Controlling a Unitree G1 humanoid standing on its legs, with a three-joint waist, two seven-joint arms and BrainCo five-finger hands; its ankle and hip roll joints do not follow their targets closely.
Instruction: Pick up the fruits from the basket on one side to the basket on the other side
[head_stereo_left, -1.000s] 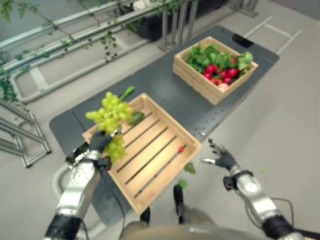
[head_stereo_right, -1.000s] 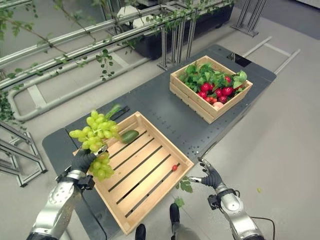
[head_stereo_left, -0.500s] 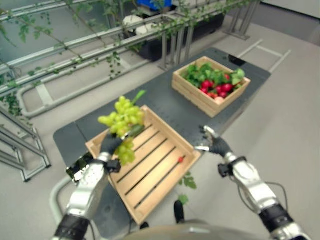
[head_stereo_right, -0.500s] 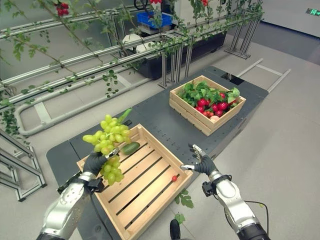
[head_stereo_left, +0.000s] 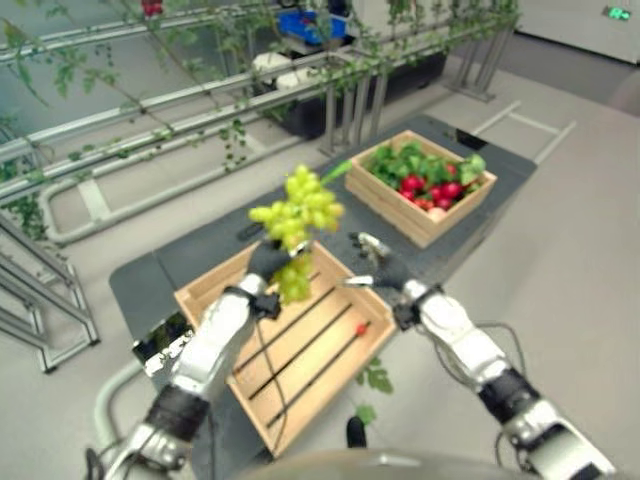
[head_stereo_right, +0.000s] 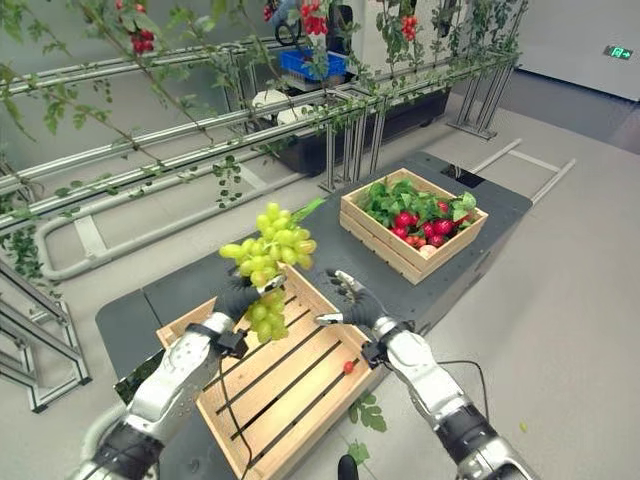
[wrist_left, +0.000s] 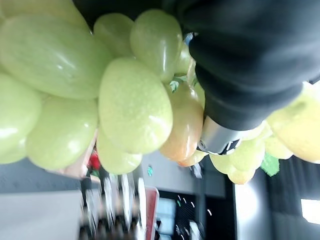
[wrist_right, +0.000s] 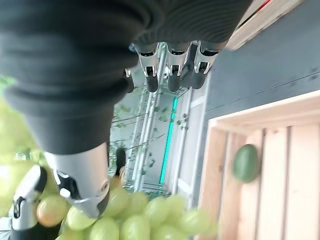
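We are seeing the left hand (head_stereo_right: 238, 296) raised above the near crate (head_stereo_right: 300, 385), its dark-covered fingers curling round the lower part of a bunch of green grapes (head_stereo_right: 268, 244). The grapes are smooth, oval and glossy, a few tinged orange in the left wrist view, and a green stem is sticking out at the top of the bunch. The near crate is made of pale wooden slats with dark gaps between them; a small red fruit (head_stereo_right: 348, 367) is lying on its floor near the right wall, and an oval green fruit (wrist_right: 246, 163) is showing in its corner in the right wrist view. The left arm is hiding part of that crate.

The right hand (head_stereo_right: 352, 301) is hovering just beside the grapes with its fingers spread and relaxed, holding nothing. Farther off on the dark grey counter (head_stereo_right: 330, 215), the far crate (head_stereo_right: 413, 223) is holding leafy greens and round red fruit, large enough for us to make out singly.
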